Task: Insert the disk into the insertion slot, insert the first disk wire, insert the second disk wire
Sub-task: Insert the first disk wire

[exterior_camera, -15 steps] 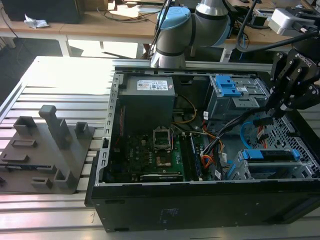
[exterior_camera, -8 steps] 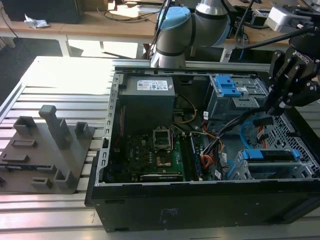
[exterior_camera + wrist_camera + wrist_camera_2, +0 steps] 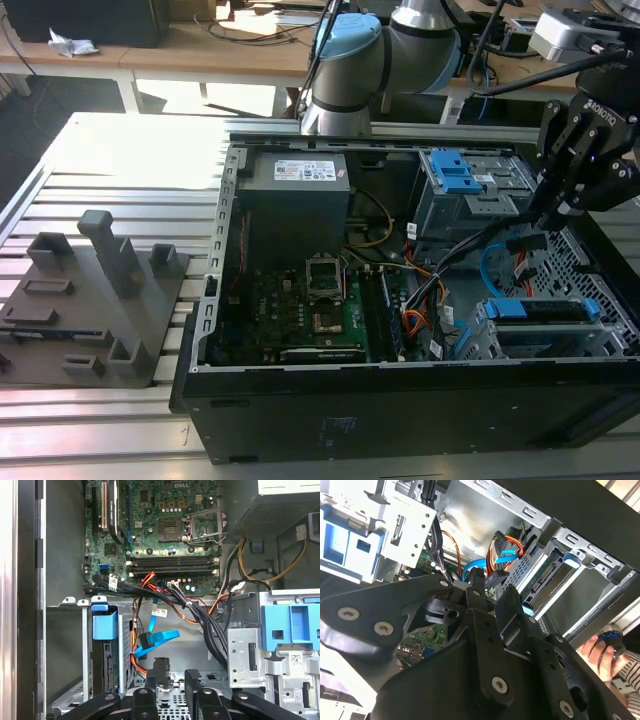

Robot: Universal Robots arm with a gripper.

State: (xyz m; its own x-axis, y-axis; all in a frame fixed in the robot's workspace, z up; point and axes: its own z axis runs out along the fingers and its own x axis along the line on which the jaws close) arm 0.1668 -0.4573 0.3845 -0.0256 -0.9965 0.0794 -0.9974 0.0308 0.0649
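A slatted metal counter (image 3: 100,150) carries an open computer case (image 3: 300,400), with the robot arm (image 3: 350,70) reaching in from behind. The motherboard (image 3: 170,535) lies on the case floor. At the exterior view's lower right, the insertion slot (image 3: 483,335) already houses the disk (image 3: 545,312) in its blue caddy. The gripper (image 3: 548,215) hangs over the gap beside that cage. Its fingers (image 3: 192,682) stand apart and clamp nothing. Just below them the first disk wire (image 3: 137,662) curls up to its black plug (image 3: 161,669), which sits close to one finger. The second disk wire (image 3: 162,639) loops loose beyond it, its dark plug unseated.
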